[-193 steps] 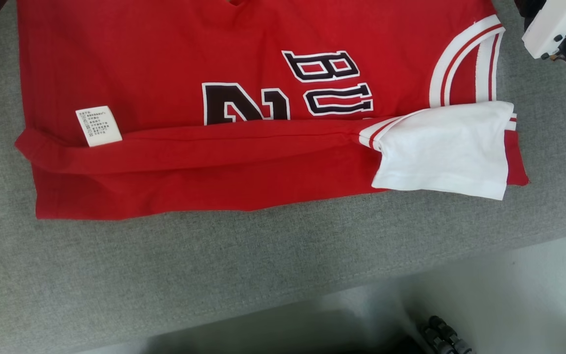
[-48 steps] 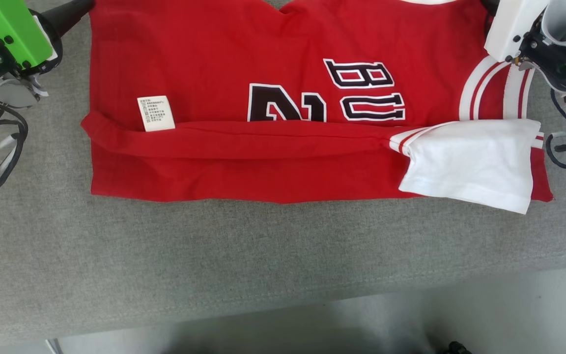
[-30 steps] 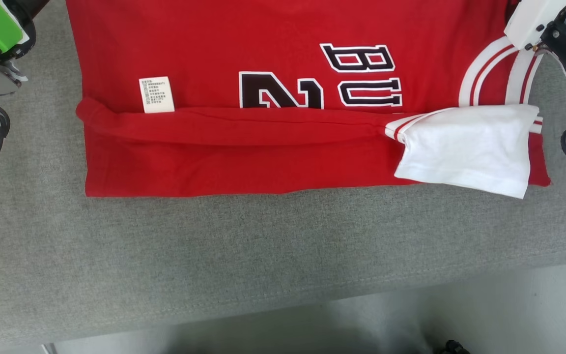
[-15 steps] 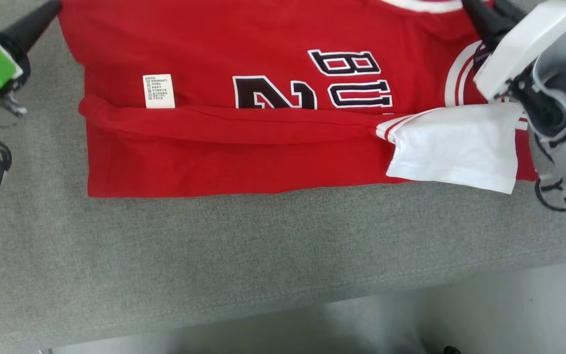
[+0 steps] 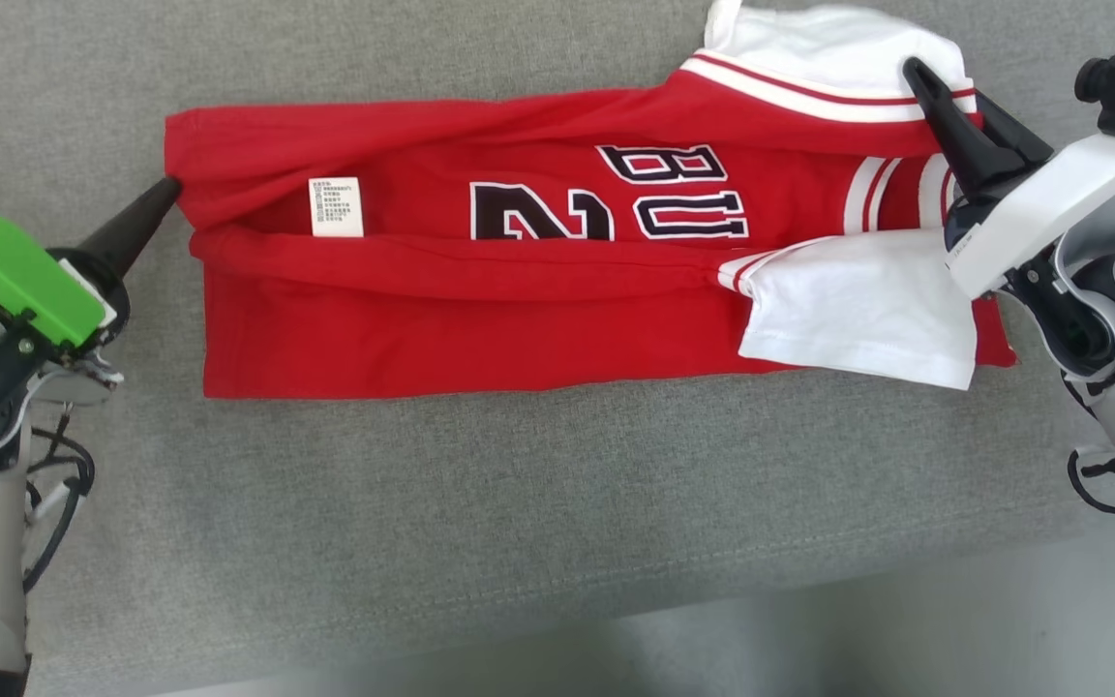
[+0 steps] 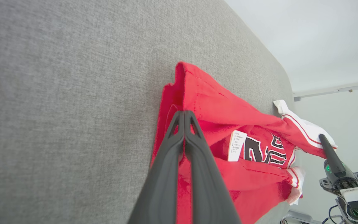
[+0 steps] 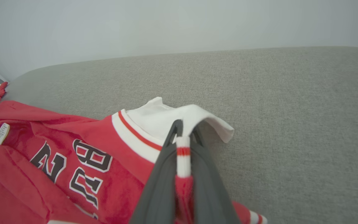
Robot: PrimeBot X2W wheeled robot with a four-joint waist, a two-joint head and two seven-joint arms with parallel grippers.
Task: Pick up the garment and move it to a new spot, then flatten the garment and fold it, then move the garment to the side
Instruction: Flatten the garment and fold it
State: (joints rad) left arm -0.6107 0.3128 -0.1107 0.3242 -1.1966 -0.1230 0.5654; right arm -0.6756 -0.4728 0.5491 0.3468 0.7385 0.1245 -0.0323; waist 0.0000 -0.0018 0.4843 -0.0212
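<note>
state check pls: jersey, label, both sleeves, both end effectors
jersey: half folded, far edge raised at both ends
label: exposed, lying flat
near sleeve: folded onto the body
far sleeve: lifted, trim pinched
left end effector: shut on jersey's hem corner
right end effector: shut on jersey's sleeve trim

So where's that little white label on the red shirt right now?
In the head view the white label lies on the left part of the red shirt, just above its long fold and left of the black number.
</note>
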